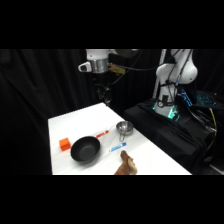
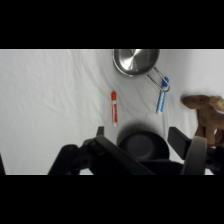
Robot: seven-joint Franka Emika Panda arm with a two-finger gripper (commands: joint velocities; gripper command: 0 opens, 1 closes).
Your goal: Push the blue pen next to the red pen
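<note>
Your gripper point(image 1: 105, 95) hangs high above the table's point(image 1: 150, 155) far edge, fully open; blue pen point(image 2: 161, 101) lies apart from red pen point(image 2: 114, 107), so nothing's pushed yet.

Side view light: dim room, black backdrop; the white table point(image 1: 80, 125) is the one bright patch, centre-left.
Glow: a teal light shines at the arm's base point(image 1: 167, 111), right of centre.
Side view sharpness: soft all over, edges smeared.
Wrist view light: even and bright on the cloth; faint creases show as grey streaks.
Glare: highlights on the metal cup point(image 2: 135, 61), top centre.
Focus: black linkage point(image 2: 115, 157) along the bottom is blurred and dark.
</note>
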